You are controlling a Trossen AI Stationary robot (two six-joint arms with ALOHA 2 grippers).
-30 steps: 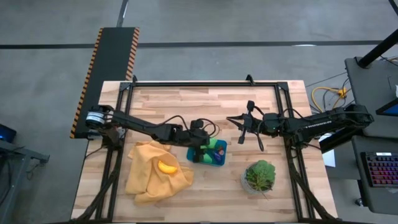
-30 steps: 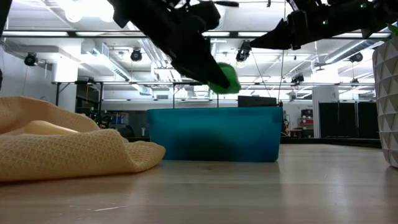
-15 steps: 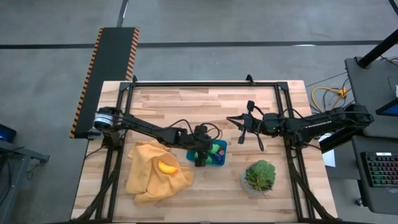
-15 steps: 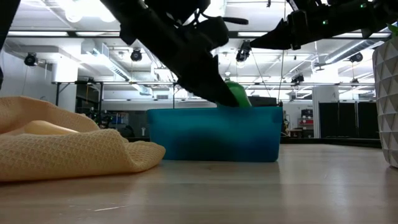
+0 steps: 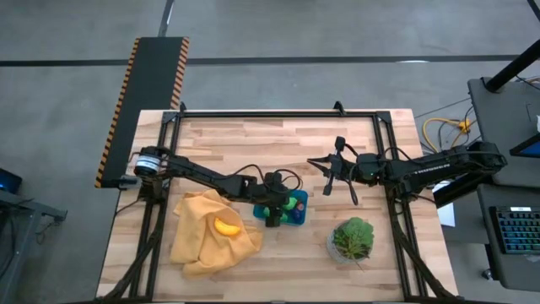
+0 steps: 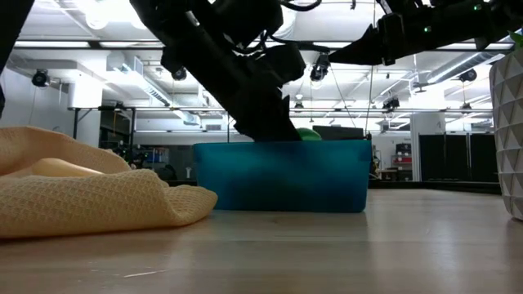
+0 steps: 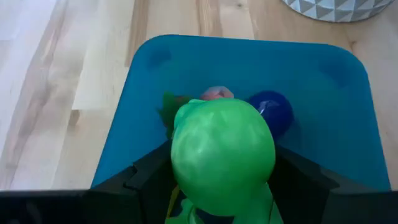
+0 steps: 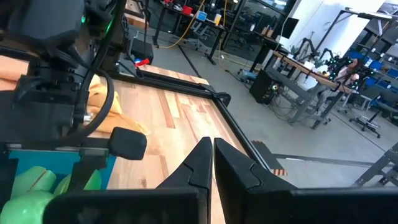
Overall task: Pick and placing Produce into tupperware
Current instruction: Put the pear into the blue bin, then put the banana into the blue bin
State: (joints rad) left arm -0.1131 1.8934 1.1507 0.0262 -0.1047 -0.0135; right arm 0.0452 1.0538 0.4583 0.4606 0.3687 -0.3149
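Down inside the teal tupperware [image 5: 291,209], near the table's middle, your left gripper [image 7: 221,186] has lowered the green produce piece [image 7: 222,157] it carries: a second ago that piece hung clear above the rim in the low view, and now only its top shows behind the container's wall. The jaws are clamped on the green piece, one dark finger on each side of it, so it has not been let go. That puts you at the release step, by my reading; parting the fingers should drop it among what already lies there, a blue-purple ball [image 7: 272,111] and a pinkish piece [image 7: 216,93] just beside it. Watch that the green piece does not land on those two and roll toward the wall. Outward from the container, the mustard cloth [image 5: 202,232] lies just beside it on the left arm's side, with a yellow-orange piece [image 5: 225,225] resting on top, likely your next pick. The potted plant [image 5: 353,238] stands near the container's other side, out of the way. Your right gripper [image 5: 331,173] hangs above the table beyond the container, fingers pressed together and empty, well clear of the left arm.
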